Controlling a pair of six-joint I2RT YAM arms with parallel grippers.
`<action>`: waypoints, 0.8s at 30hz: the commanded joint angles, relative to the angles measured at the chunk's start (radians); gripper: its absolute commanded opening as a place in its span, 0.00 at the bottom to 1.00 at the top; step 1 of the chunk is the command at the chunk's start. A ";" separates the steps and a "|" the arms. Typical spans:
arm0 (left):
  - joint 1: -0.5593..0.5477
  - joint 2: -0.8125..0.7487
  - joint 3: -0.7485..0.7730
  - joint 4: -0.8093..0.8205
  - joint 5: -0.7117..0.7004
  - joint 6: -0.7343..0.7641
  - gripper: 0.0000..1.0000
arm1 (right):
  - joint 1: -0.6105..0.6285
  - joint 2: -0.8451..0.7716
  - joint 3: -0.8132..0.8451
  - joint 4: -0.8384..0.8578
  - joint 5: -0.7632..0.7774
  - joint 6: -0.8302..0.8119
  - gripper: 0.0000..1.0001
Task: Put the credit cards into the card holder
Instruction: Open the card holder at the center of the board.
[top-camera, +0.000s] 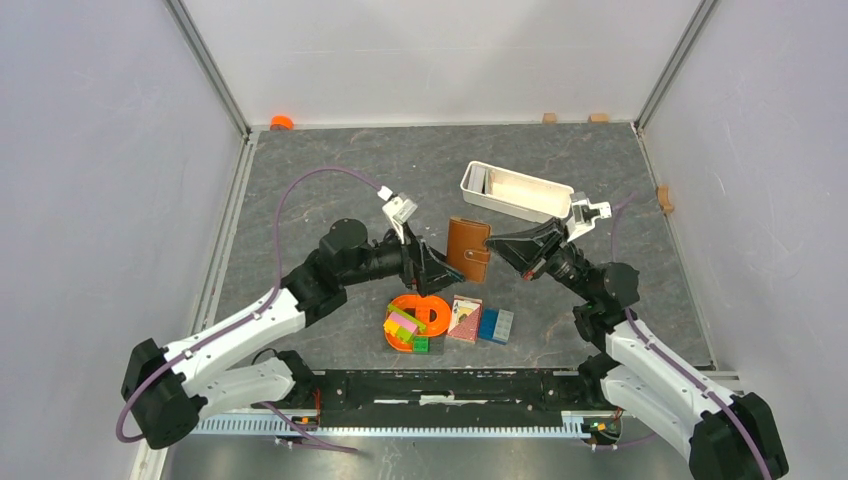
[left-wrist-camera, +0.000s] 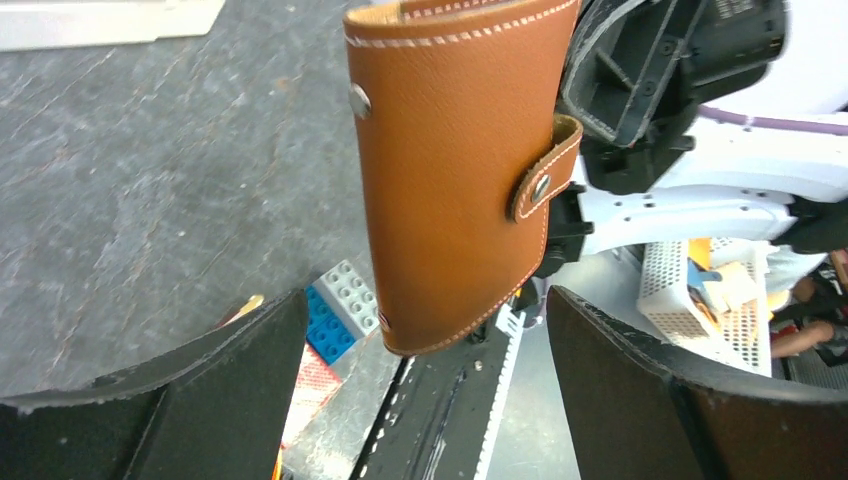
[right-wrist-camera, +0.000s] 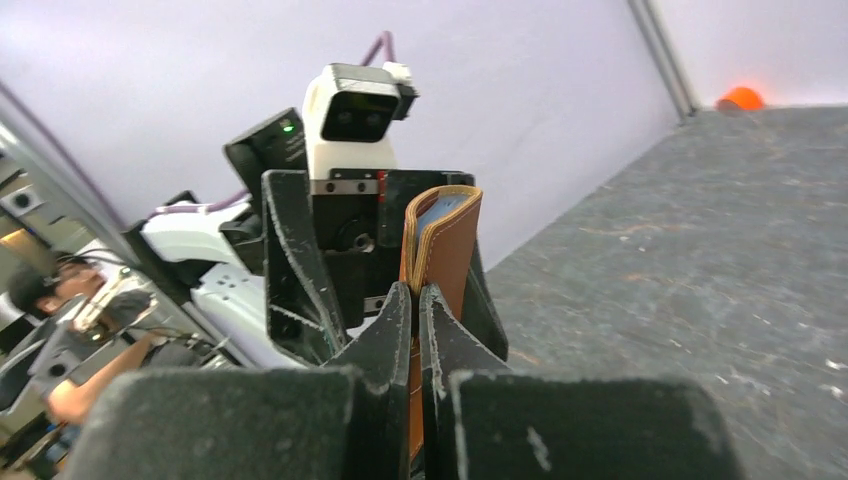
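The card holder (top-camera: 468, 249) is a brown wallet with its clasp strap snapped over its edge. It is held off the table between the two arms. My right gripper (right-wrist-camera: 417, 292) is shut on one edge of the wallet (right-wrist-camera: 445, 250). A bluish card edge (right-wrist-camera: 447, 204) shows inside the wallet's slightly gaping top; no loose cards show. My left gripper (left-wrist-camera: 425, 300) is open. The wallet's (left-wrist-camera: 450, 170) lower corner hangs between its fingers without touching them. In the top view the left gripper (top-camera: 440, 268) and the right gripper (top-camera: 500, 246) flank the wallet.
A white oblong tray (top-camera: 515, 190) stands behind the wallet at the back right. An orange ring with coloured blocks (top-camera: 418, 318), a red card pack (top-camera: 464, 318) and blue and grey blocks (top-camera: 496, 325) lie near the front. A small orange object (top-camera: 282, 122) sits at the far left corner.
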 joint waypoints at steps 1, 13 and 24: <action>0.001 -0.038 -0.015 0.147 0.106 -0.070 0.92 | 0.000 0.003 0.054 0.201 -0.098 0.109 0.00; 0.000 0.039 -0.028 0.368 0.189 -0.187 0.63 | 0.013 0.006 0.058 0.242 -0.122 0.149 0.00; 0.012 0.022 -0.020 0.221 0.212 -0.166 0.02 | 0.000 -0.012 0.156 -0.229 -0.087 -0.174 0.29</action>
